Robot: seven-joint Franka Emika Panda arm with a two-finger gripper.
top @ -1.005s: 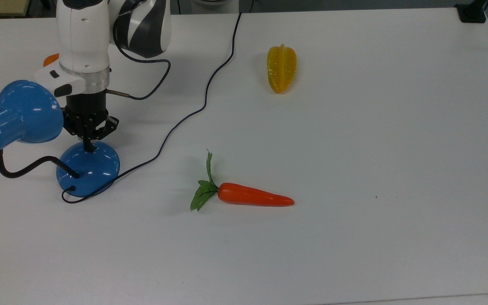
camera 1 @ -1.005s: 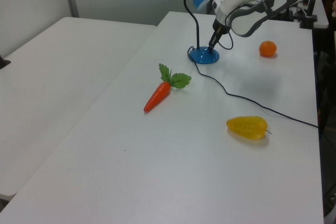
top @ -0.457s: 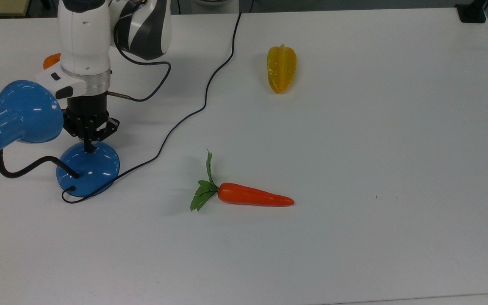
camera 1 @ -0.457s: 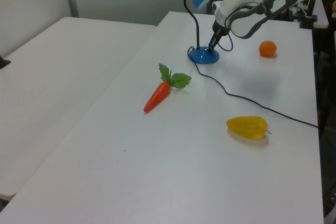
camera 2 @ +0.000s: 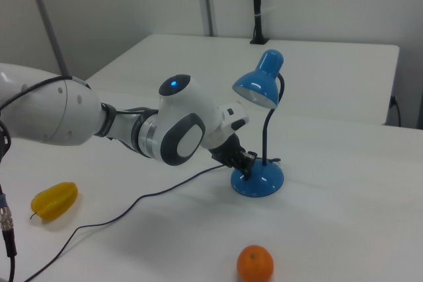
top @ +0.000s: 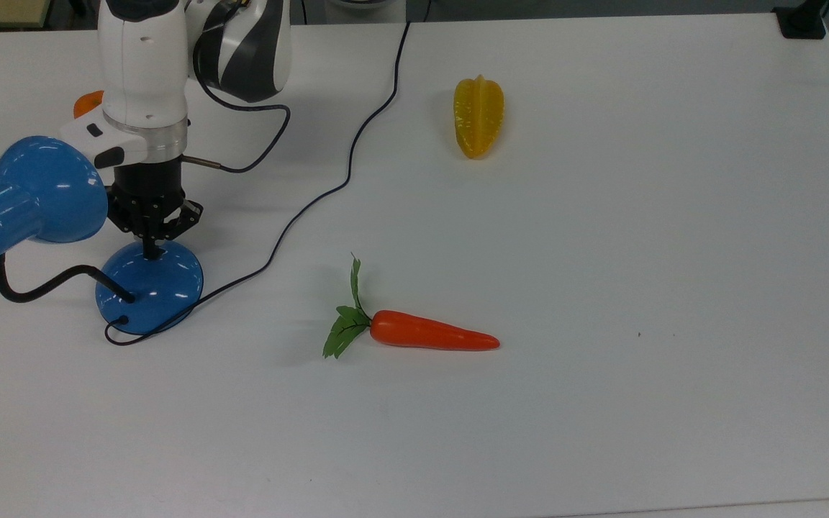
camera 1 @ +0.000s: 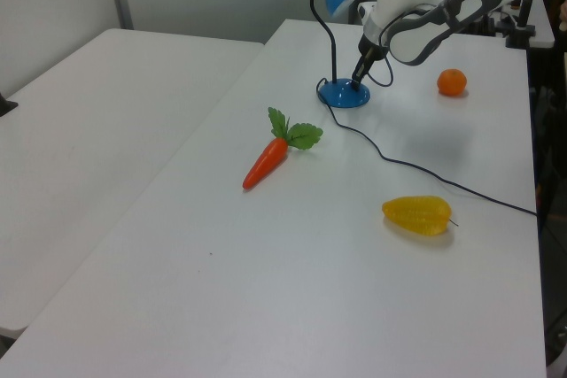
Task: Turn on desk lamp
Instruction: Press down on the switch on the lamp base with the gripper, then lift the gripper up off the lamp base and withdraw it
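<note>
Little has shifted: closed black gripper (top: 150, 252) stays pressed on glossy blue desk lamp (top: 150, 286) base. Slippery dome, light, tippable; switch is best pressed straight down, not gripped.

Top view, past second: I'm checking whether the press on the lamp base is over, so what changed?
The gripper sank slightly early on, fingers shut, tip still on the desk lamp base; since then nothing visibly moved. The shade shows no glow. Carrot, star fruit and orange stayed put.
</note>
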